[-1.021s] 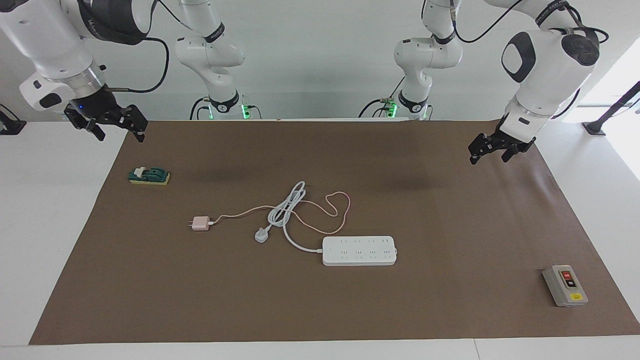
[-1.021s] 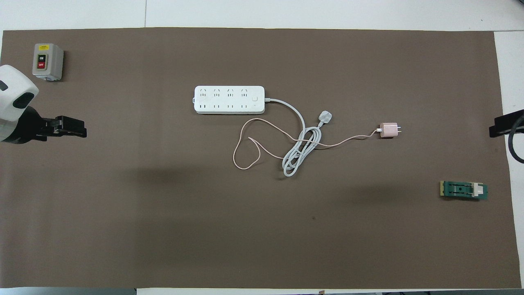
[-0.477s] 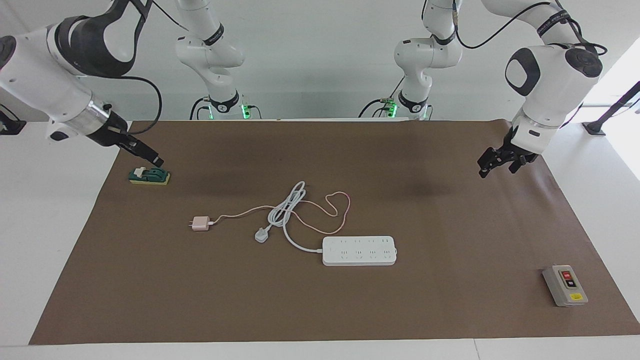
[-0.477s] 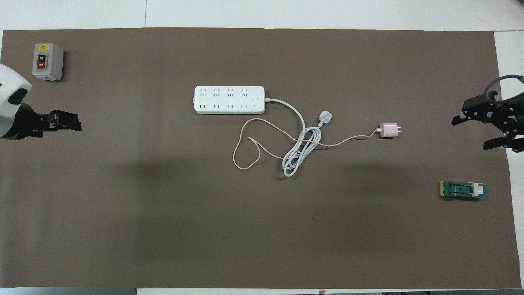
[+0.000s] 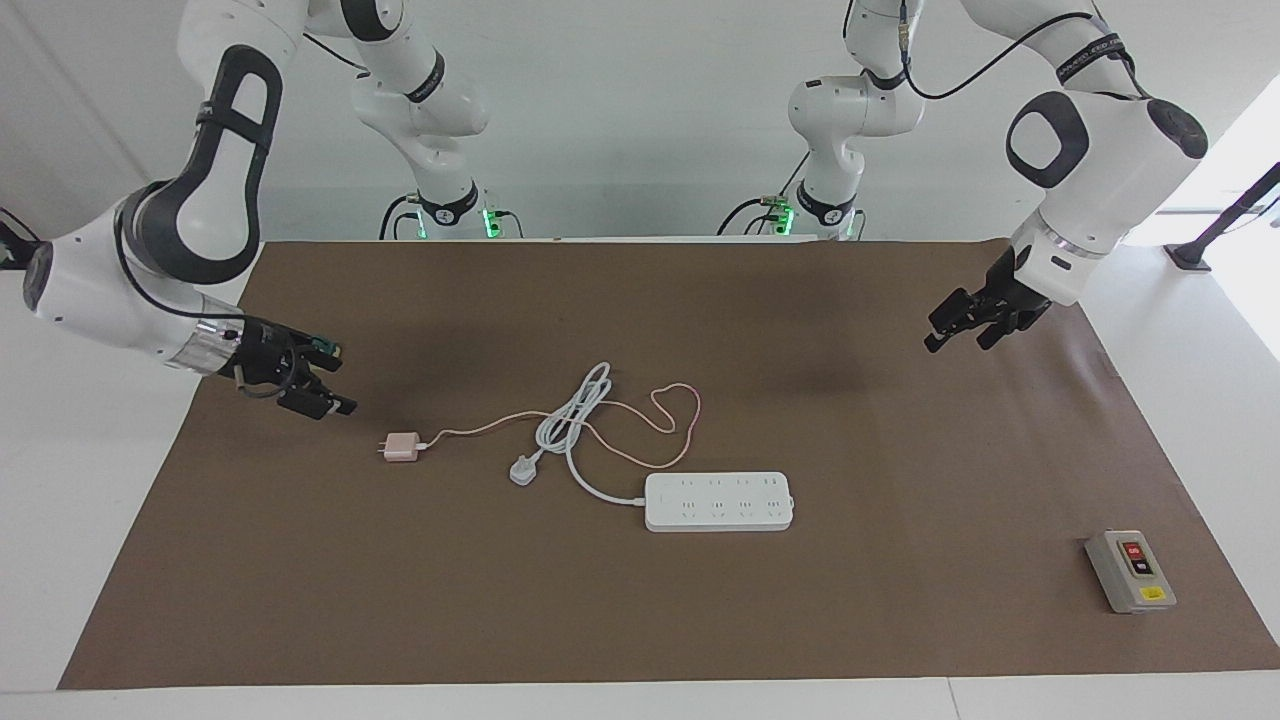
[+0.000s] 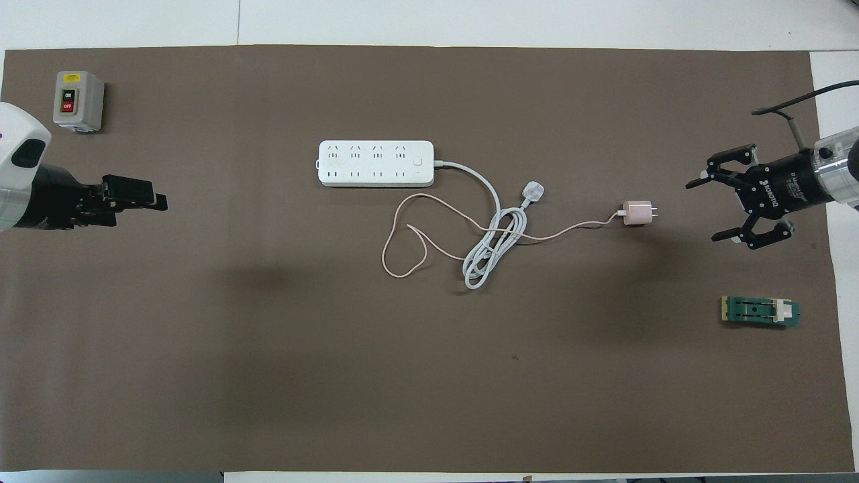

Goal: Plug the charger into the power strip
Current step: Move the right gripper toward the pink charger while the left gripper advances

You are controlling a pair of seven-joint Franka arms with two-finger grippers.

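The pale-pink charger [image 5: 402, 447] [image 6: 636, 212] lies on the brown mat, prongs pointing toward the right arm's end. Its thin pink cable [image 6: 402, 241] loops toward the power strip. The white power strip [image 5: 718, 501] [image 6: 376, 163] lies flat mid-table, sockets up, farther from the robots than the cable loops. My right gripper [image 5: 335, 388] [image 6: 703, 209] is open and empty, low over the mat beside the charger, at the right arm's end. My left gripper [image 5: 958, 335] [image 6: 158, 200] is open and empty, over the mat at the left arm's end.
The strip's thick white cord [image 6: 493, 248] is coiled across the pink cable and ends in a white three-pin plug [image 5: 522, 469] [image 6: 533, 192]. A grey switch box [image 5: 1130, 571] [image 6: 78, 100] stands at the left arm's end. A green part [image 6: 760, 312] lies at the right arm's end.
My right gripper has swung down toward the charger. My left gripper has shifted a little toward the middle of the table. Charger and strip have not moved.
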